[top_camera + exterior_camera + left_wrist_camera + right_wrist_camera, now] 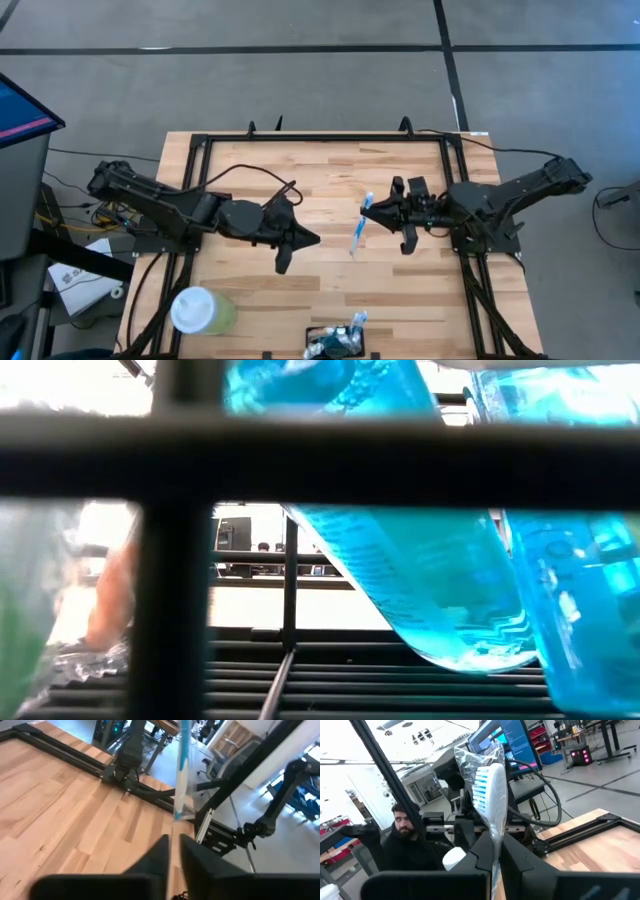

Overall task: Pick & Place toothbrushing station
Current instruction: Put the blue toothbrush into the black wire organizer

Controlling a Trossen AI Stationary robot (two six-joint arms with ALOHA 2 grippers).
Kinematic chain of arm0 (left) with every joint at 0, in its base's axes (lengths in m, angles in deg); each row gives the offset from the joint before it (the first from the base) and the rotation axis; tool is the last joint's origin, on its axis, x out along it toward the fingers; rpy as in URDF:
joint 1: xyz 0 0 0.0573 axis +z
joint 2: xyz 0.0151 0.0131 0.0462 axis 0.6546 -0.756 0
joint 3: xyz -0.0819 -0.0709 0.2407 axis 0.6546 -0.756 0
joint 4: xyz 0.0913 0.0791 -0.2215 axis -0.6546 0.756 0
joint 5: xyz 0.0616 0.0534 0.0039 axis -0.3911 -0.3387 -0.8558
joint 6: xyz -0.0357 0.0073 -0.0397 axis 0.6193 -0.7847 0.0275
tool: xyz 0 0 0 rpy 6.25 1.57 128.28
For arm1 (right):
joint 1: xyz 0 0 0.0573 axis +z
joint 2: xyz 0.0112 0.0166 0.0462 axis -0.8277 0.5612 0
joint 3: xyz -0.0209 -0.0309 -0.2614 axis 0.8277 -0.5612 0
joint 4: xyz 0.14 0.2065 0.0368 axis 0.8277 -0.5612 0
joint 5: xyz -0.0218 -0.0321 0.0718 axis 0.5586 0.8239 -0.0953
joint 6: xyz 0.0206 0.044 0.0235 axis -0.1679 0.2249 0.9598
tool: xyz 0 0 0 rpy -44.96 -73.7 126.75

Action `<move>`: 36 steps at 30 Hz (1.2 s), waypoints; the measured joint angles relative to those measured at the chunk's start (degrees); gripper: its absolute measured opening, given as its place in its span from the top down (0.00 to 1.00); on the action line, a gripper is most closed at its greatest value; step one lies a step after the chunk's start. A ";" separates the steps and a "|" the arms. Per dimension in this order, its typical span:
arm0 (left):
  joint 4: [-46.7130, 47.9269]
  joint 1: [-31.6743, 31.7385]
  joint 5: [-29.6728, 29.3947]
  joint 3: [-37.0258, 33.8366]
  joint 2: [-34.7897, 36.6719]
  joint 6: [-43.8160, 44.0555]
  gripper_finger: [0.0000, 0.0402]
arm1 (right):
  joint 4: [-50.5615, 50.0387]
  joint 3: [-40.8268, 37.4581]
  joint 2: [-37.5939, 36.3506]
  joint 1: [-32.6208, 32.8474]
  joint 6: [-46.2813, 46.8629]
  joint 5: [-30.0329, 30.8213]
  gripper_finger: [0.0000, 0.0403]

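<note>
A white and blue toothbrush (359, 226) in clear wrap hangs over the middle of the table; it also shows in the left wrist view (182, 770). My right gripper (387, 212) is shut on it. My left gripper (305, 245) is shut and empty, just left of the toothbrush and apart from it. The black holder (335, 346) stands at the table's near edge, with teal tubes and a toothbrush sticking up out of it. In the low view, blue tubes (420, 560) close to the camera fill most of the picture. My right gripper pinches the toothbrush between its two fingers just below the bristled head (493, 827), over the clear wrap. The fingers come level from the table's right and lie across the toothbrush. The head (490, 785) stands out past the fingers. The handle (355, 240) slants toward the near edge.
A pale green cup with a white round lid (200, 310) stands at the near left. A black frame (330, 138) runs round the table's edges. A person (407, 832) sits beyond the table's left side.
</note>
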 joint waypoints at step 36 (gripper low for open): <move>2.11 -6.00 -10.26 0.00 -5.84 7.50 1.00 | 0.63 0.00 6.95 29.42 -17.24 5.05 0.99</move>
